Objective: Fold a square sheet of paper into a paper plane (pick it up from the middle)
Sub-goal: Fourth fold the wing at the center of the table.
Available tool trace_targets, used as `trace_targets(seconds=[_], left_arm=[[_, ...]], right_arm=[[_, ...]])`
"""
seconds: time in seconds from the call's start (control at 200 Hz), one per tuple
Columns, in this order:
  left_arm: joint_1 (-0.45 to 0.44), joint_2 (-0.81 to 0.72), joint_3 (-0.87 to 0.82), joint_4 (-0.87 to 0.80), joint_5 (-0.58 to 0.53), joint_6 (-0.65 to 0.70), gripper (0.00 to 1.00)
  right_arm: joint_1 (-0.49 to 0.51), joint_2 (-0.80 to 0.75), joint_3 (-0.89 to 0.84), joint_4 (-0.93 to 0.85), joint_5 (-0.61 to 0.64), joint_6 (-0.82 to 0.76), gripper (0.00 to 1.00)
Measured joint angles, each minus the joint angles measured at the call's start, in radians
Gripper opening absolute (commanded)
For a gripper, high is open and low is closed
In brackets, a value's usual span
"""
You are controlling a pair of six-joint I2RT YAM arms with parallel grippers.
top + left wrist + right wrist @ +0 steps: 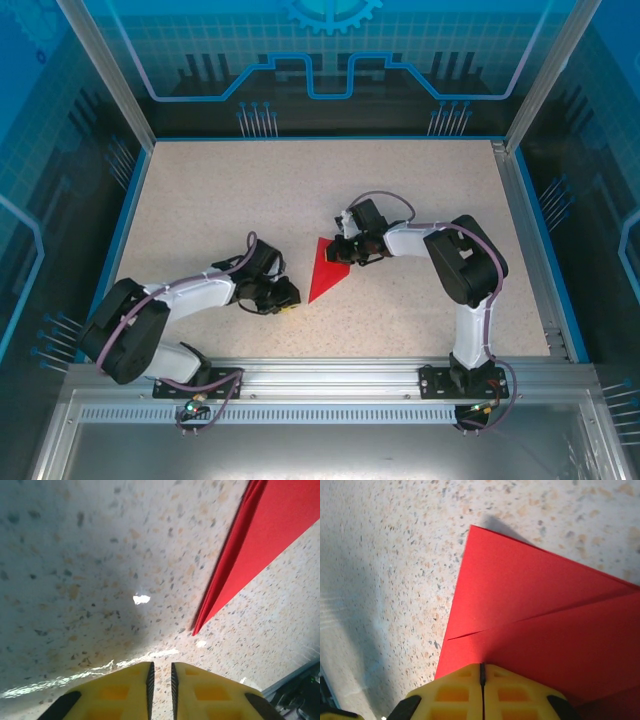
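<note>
Right end effector (482,669) apparently presses paper plane's (535,605) edge.

Probably a robotics lab cell: a speckled table (230,190) fenced by aluminium framing (330,372) and blue printed panels (330,60) with circuit graphics.

Bright red paper plane (327,270) on beige, dark-speckled table (200,200).
</note>
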Motion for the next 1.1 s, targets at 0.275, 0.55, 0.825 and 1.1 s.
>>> trace_targets(seconds=[0.275,0.55,0.825,1.1], left_arm=[[0.0,0.098,0.132,0.039,-0.04,0.012,0.34],[0.0,0.211,0.265,0.057,-0.043,0.053,0.4],[0.0,0.328,0.376,0.015,-0.052,0.122,0.42],[0.0,0.394,0.438,-0.048,-0.082,0.16,0.39]], right_arm=[[0.0,-0.009,0.072,-0.185,0.003,-0.163,0.21],[-0.016,-0.154,0.059,-0.22,0.07,-0.053,0.3],[-0.085,-0.231,-0.136,-0.179,0.1,0.103,0.34],[-0.064,-0.208,-0.16,-0.14,0.085,0.188,0.33]])
